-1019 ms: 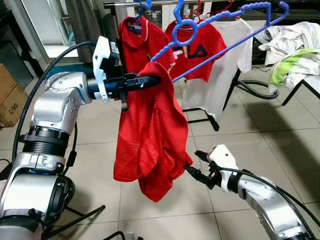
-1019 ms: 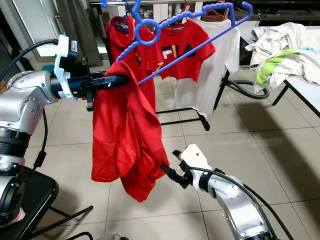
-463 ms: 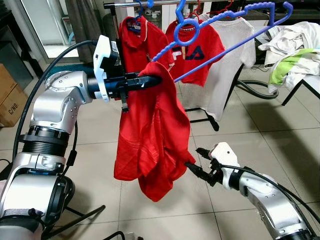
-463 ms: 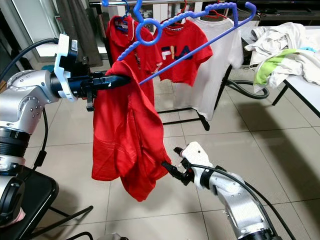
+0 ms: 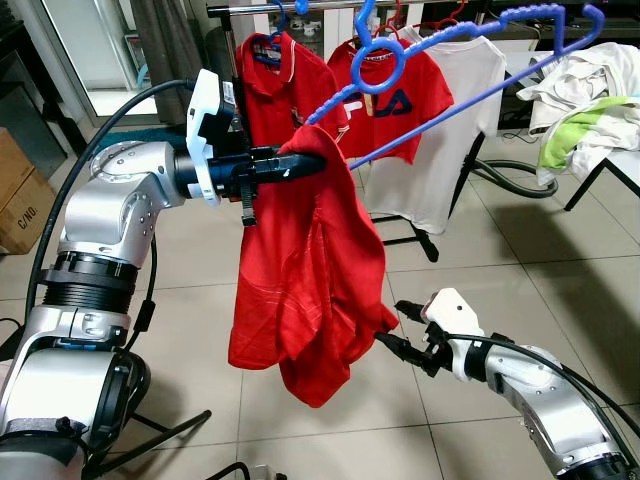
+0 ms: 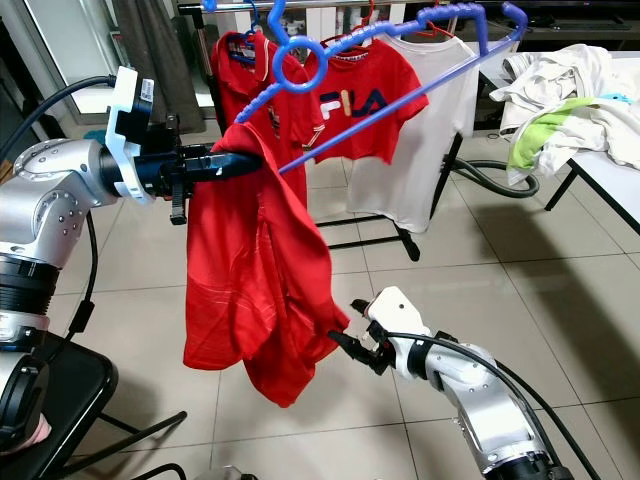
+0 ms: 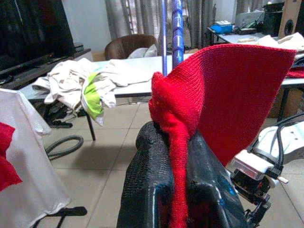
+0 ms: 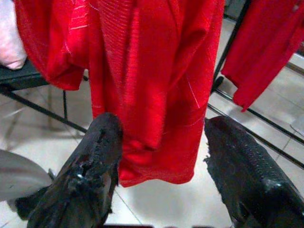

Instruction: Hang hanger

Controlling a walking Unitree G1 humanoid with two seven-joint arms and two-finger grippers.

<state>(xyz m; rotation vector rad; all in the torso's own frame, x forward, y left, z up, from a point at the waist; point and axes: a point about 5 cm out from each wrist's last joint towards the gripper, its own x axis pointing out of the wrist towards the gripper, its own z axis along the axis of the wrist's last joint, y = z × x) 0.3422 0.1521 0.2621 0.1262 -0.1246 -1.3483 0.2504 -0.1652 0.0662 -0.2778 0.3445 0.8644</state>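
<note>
Our left gripper (image 5: 305, 162) clamped on the red shirt (image 5: 305, 280) (collar pinched), blue hanger (image 5: 450, 75) slanting up from it toward the rack (image 5: 300, 8), right gripper (image 8: 161, 156) spread wide at the shirt's hem

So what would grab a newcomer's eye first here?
The red shirt dangling mid-frame, pinched at the top by the left gripper along with a blue hanger. Then the right gripper, fingers open, low beside the shirt's hem, and the clothes rack of hung shirts behind.
</note>
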